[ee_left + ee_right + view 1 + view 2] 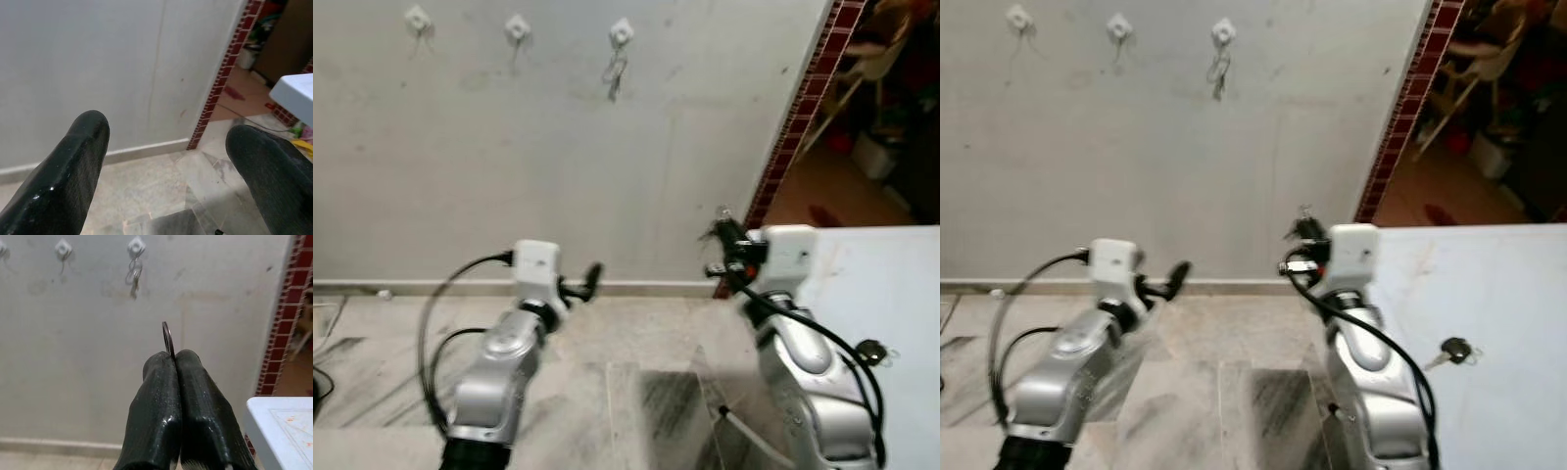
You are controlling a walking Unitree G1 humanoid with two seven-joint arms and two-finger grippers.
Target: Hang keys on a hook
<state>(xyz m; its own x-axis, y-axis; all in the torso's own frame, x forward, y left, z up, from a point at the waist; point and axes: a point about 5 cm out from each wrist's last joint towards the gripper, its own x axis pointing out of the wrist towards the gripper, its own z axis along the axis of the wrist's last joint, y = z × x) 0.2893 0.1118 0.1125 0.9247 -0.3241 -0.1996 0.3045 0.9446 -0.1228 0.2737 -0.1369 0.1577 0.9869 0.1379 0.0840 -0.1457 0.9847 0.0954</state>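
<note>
Your right gripper (174, 355) pinches the key ring (167, 339) upright at frame centre, ready for the hooks (63, 247) upper left; your left gripper (166, 161) hangs spread, idle.

Open air lies between both raised arms and the wall (558, 166) — nothing stands in that gap. Three hooks (63, 247) sit high on the wall in a row; the one nearest the brick edge (793, 127) already carries a set of keys (134, 276), the other two hang bare. The right hand (174, 355), pinched on a key ring (167, 338), points toward the wall below the hooks. The white counter (891, 294) crowds the right arm's outer side — a key (1453, 351) lies there. The left hand (166, 161), fingers spread, faces the lower wall.
</note>
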